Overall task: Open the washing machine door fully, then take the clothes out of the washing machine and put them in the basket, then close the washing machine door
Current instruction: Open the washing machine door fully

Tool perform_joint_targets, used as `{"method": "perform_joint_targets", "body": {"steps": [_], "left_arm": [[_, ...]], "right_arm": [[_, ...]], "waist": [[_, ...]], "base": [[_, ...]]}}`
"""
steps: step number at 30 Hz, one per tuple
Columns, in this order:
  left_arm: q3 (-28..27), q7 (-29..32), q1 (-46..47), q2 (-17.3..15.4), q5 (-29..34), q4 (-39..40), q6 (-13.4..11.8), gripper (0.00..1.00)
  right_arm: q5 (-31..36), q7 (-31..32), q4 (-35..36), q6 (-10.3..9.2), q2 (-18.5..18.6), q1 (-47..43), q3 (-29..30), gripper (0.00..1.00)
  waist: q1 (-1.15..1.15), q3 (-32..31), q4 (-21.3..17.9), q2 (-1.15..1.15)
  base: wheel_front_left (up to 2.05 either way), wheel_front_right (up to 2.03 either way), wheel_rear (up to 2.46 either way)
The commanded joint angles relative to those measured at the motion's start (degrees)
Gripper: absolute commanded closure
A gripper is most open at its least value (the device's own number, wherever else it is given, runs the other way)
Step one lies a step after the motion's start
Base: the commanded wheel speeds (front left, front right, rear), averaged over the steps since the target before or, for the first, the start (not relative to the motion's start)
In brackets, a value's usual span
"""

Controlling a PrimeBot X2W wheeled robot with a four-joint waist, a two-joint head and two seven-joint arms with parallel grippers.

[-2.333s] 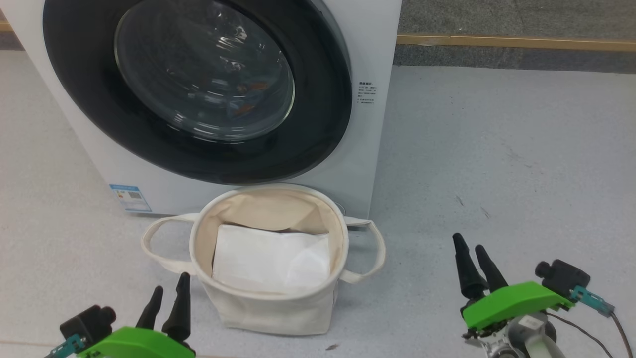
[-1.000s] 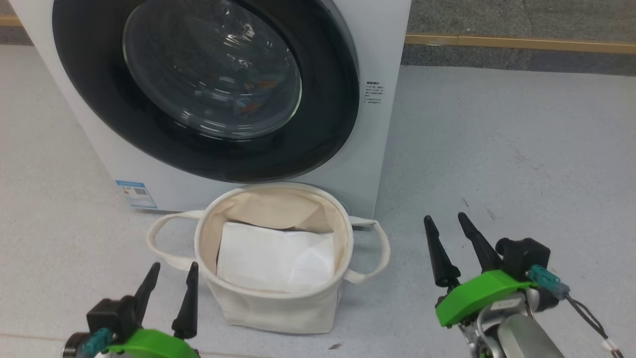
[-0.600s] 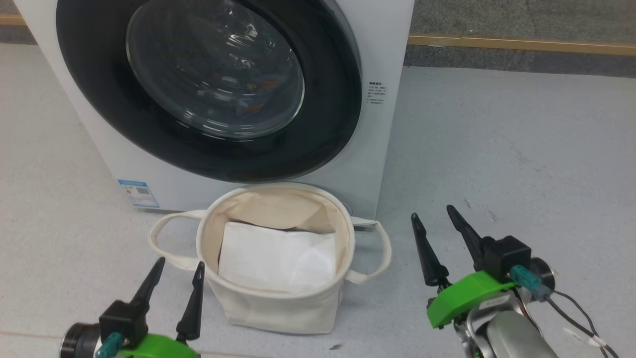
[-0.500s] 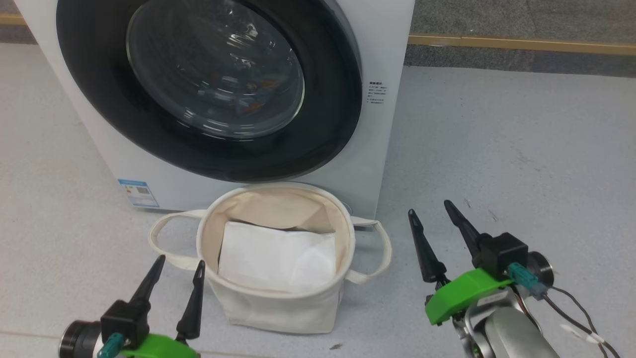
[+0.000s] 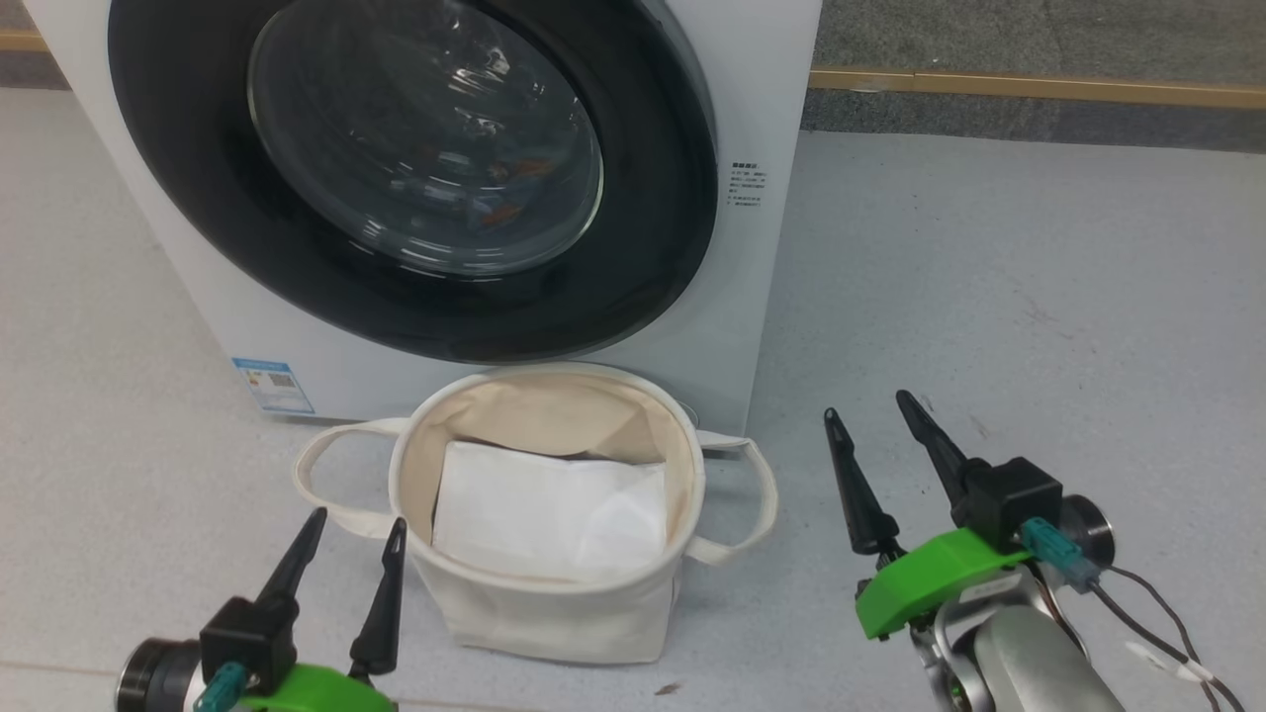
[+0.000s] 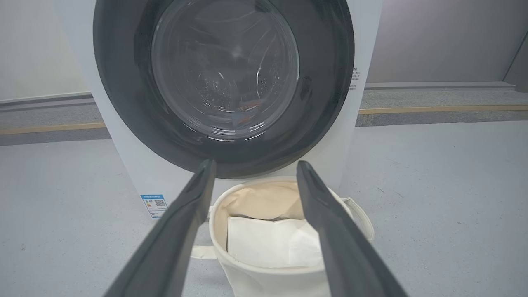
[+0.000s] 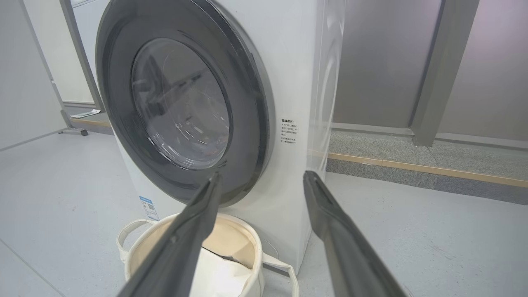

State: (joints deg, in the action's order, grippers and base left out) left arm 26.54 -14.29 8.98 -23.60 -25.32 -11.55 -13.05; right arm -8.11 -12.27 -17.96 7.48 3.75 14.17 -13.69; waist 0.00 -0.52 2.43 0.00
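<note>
Closed washing machine door (image 5: 410, 168) on washing machine (image 5: 757, 109), clothes (image 5: 499, 203) faint behind glass. basket (image 5: 398, 494) on floor (image 5: 989, 297) just in front, white sheet (image 5: 549, 519) inside. left hand (image 5: 358, 517) released, empty, beside basket; right hand (image 5: 865, 404) released, empty, opposite side.

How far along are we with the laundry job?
Done: nothing; the door is shut with the clothes behind its glass. In hand: nothing; left tool and right tool are open and empty beside the basket, which holds a white sheet. To do: open door, move clothes, close door.
</note>
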Motion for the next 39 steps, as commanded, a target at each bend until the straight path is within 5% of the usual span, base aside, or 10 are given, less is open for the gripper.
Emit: {"method": "perform_joint_targets", "body": {"steps": [1, 17, 18, 19, 20, 31, 39], "left_arm": [[-2.6, -0.7, 2.9, -2.0, -0.4, 1.7, -0.3, 0.00], [-2.8, -0.7, 2.3, -2.6, -1.2, 1.9, -0.7, 0.00], [-2.8, -0.7, 2.2, -2.6, -1.3, 2.0, -0.7, 0.00], [-2.9, -0.7, 2.1, -2.7, -1.4, 2.1, -0.8, 0.00], [-2.9, -0.7, 2.1, -2.8, -1.5, 2.3, -0.9, 0.00], [-3.5, -0.7, 3.0, -3.3, -1.9, 4.1, -1.2, 0.00], [-3.5, -0.6, 4.8, -3.7, -1.6, 5.3, -1.4, 0.00]], "right_arm": [[0.3, -0.5, 2.3, 0.01, -0.2, 2.1, -0.6, 0.00], [-0.9, -0.4, 2.9, 0.01, -0.4, 1.5, 0.2, 0.00], [-1.2, -0.5, 2.9, 0.01, -0.5, 1.5, 0.3, 0.21], [-1.6, -0.6, 2.9, 0.01, -0.5, 1.6, 0.3, 0.81], [-1.9, -0.6, 2.8, 0.01, -0.5, 1.8, 0.3, 1.00], [-12.1, -1.5, -0.7, 0.01, -0.6, 7.2, 3.2, 1.00], [-26.2, -1.9, -6.2, 0.01, 1.1, 14.1, 5.4, 1.00]], "waist": [[0.00, 0.0, 0.0, 0.00], [0.00, 0.2, 0.2, 0.00], [0.00, 0.3, 0.2, 0.00], [0.00, 0.4, 0.2, 0.00], [0.00, 0.6, 0.3, 0.00], [0.00, 4.3, 1.9, 0.00], [0.00, 8.3, 4.4, 0.00]], "base": [[0.00, 0.00, 0.00], [0.00, 0.00, 0.00], [0.00, 0.00, 0.00], [0.00, 0.00, 0.00], [0.00, 0.00, 0.00], [0.00, 0.00, 0.00], [0.00, 0.00, 0.00]]}}
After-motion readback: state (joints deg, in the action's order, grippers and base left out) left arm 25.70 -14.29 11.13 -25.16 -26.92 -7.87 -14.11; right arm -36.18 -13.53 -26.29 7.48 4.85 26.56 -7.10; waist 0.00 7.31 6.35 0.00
